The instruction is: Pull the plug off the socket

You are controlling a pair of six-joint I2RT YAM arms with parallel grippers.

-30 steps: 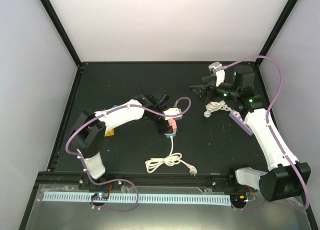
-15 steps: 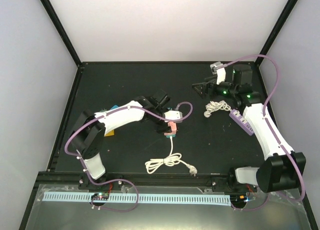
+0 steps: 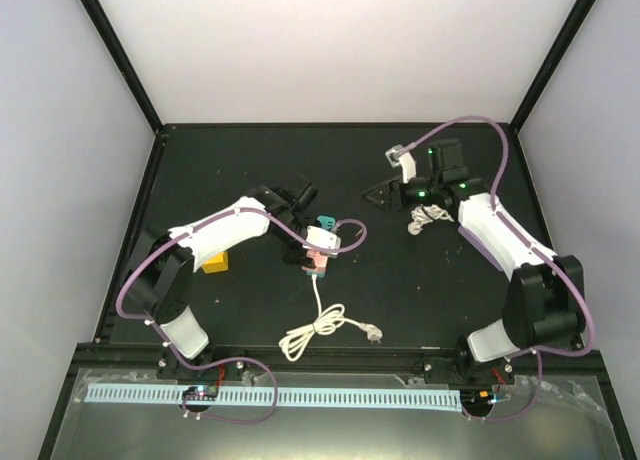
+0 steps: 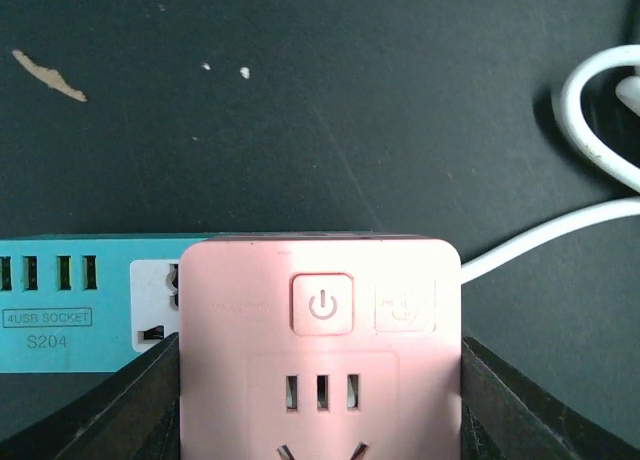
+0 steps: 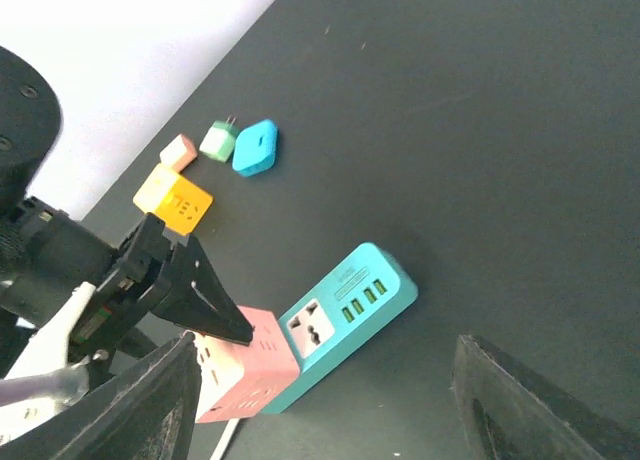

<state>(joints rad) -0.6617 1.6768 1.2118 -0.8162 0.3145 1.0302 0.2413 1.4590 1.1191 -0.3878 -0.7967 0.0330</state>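
Grip: left gripper (image 4: 320,405) is clamped on the pink cube socket (image 4: 320,330), with one dark finger against each side wall.
Cube face: a power button and a slotted outlet face the left wrist camera.
Strip: the teal USB socket strip (image 4: 70,315), marked "4USB SOCKET S204", sits directly behind the cube, touching it and sticking out to one side. I cannot tell whether the two are plugged together.
Location: the cube and strip (image 3: 325,221) are mid-table (image 3: 220,170), under the left wrist.
Cord: a white cord (image 4: 560,230) leaves the strip, runs toward the near edge, loops loosely (image 3: 315,330) and ends in a loose plug (image 3: 372,332) lying flat.
Right: the right gripper (image 5: 325,385) is spread wide with nothing between its fingers. It is aimed at the cube (image 5: 245,375) from well apart.
Extras: an orange cube socket (image 5: 180,202), a green-white adapter (image 5: 217,140) and a blue adapter (image 5: 255,147) are grouped near the wall. A white cable bundle (image 3: 430,217) lies just beside the right arm.
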